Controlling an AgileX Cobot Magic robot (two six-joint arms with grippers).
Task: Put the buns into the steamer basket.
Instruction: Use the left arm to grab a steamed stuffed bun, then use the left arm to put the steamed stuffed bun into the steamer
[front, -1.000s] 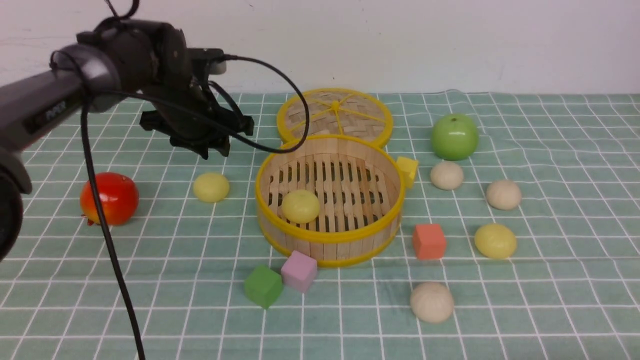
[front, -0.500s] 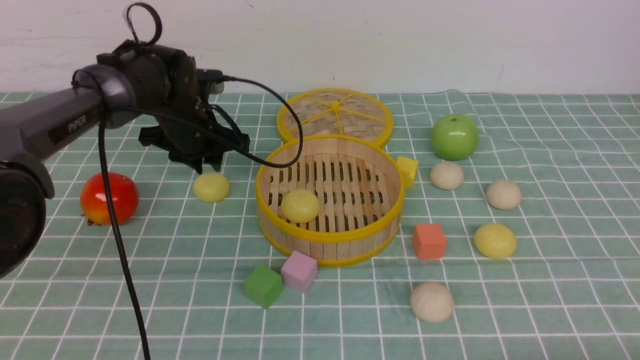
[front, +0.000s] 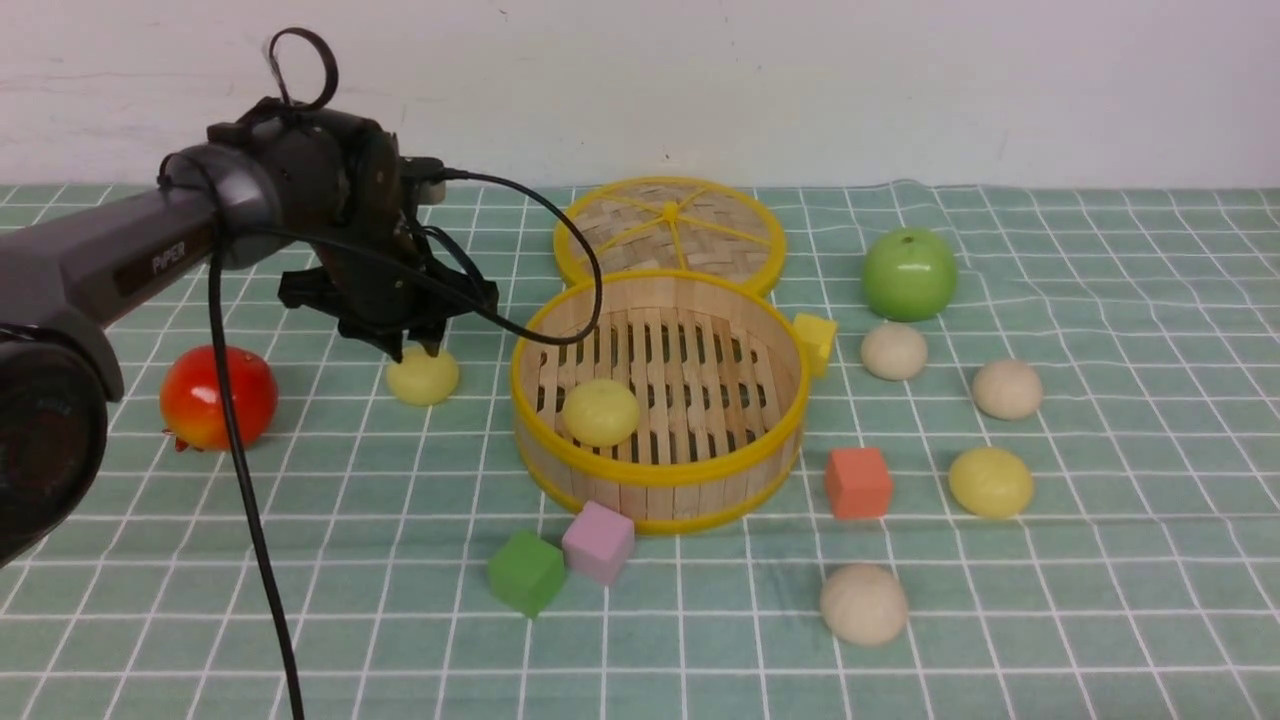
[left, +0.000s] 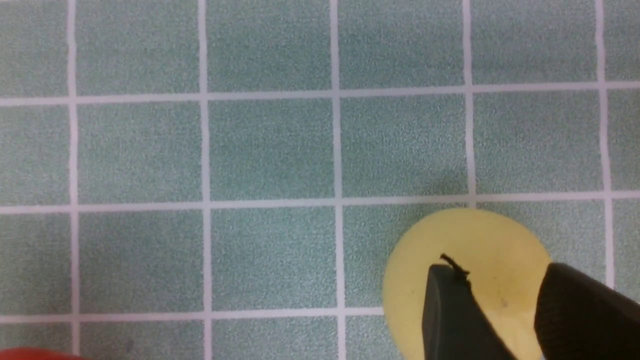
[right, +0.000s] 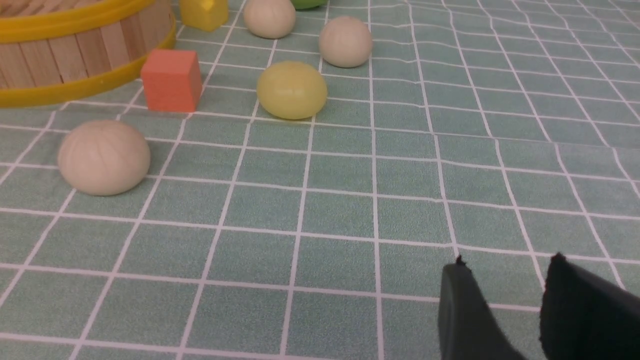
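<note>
Left gripper (left: 500, 272) hangs right over the pale yellow bun (front: 422, 375), which sits left of the steamer basket (front: 655, 478). Its fingers are spread and pointing down, tips about at the bun's top, not pinching it. That bun's a round dome, flat side down, so no real long axis. The basket's upright, mouth up, with another yellow bun (front: 600, 412) on its slats. Only the basket wall stands between the two. A red apple (front: 218, 397) sits further left. Right of the basket on the tabletop (front: 1100, 600) there's an orange cube (front: 858, 482) and more buns. Right gripper (right: 505, 265) sits well above the table, spread, just cloth between its fingers.
</note>
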